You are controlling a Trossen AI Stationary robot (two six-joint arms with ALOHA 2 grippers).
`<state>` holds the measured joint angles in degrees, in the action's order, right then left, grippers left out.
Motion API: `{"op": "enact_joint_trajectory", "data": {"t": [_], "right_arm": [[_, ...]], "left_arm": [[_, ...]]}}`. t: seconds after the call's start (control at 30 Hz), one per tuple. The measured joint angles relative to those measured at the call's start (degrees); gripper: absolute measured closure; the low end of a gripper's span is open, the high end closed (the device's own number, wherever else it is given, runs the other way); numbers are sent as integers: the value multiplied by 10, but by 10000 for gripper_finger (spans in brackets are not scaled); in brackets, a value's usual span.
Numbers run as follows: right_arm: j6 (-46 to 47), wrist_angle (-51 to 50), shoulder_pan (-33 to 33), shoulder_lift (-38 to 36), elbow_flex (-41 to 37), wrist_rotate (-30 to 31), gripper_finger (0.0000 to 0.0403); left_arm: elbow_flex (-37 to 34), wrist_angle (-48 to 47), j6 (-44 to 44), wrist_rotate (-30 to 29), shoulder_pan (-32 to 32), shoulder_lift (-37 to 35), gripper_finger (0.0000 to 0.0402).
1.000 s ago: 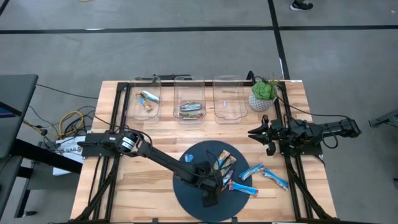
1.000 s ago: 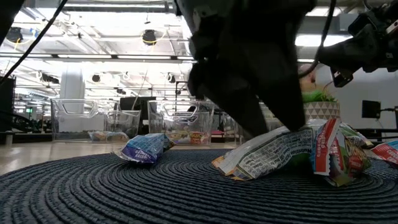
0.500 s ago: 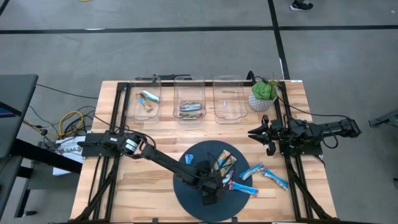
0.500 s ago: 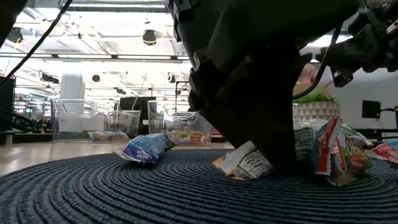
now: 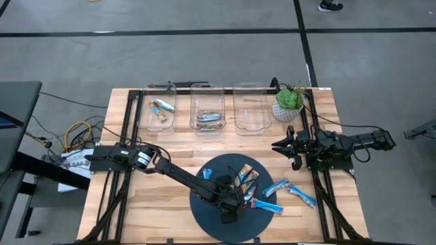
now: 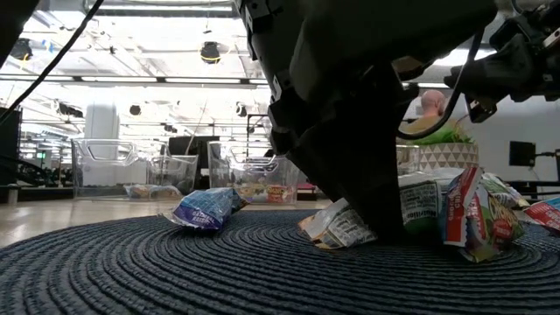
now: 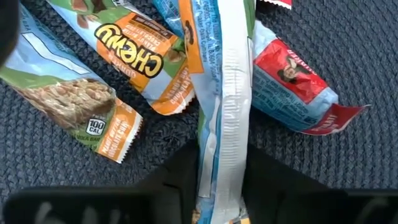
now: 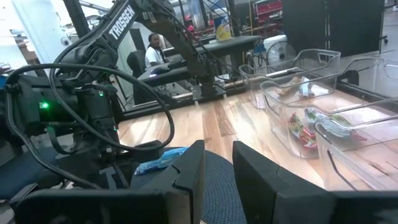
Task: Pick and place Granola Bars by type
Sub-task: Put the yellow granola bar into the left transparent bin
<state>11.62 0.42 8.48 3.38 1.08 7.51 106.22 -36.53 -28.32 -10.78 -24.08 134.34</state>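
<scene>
Left gripper [image 7: 221, 186] is clenching on a bar [image 7: 225, 93] at lower frame, its long axis running straight ahead between the fingers.

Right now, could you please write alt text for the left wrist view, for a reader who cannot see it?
The left gripper is closed on the silver seam of a bar lying back-side up on the dark woven mat. Beside it lie two orange and green bars and a blue and red one.
</scene>
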Motion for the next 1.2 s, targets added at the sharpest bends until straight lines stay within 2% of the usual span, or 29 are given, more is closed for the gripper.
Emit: {"op": "enact_joint_trajectory", "data": {"t": [0.13,0.4,0.67,1.03,1.2], "right_arm": [[0,0,0,0,0,0,326],[0,0,0,0,0,0,326],[0,0,0,0,0,0,326],[0,0,0,0,0,0,326],[0,0,0,0,0,0,326]], "left_arm": [[4,-1,0,8,0,0,330],[45,0,2,16,0,0,321],[123,0,13,1,4,0,320],[289,-32,71,-19,28,0,319],[283,-19,84,-38,37,-23,319]]}}
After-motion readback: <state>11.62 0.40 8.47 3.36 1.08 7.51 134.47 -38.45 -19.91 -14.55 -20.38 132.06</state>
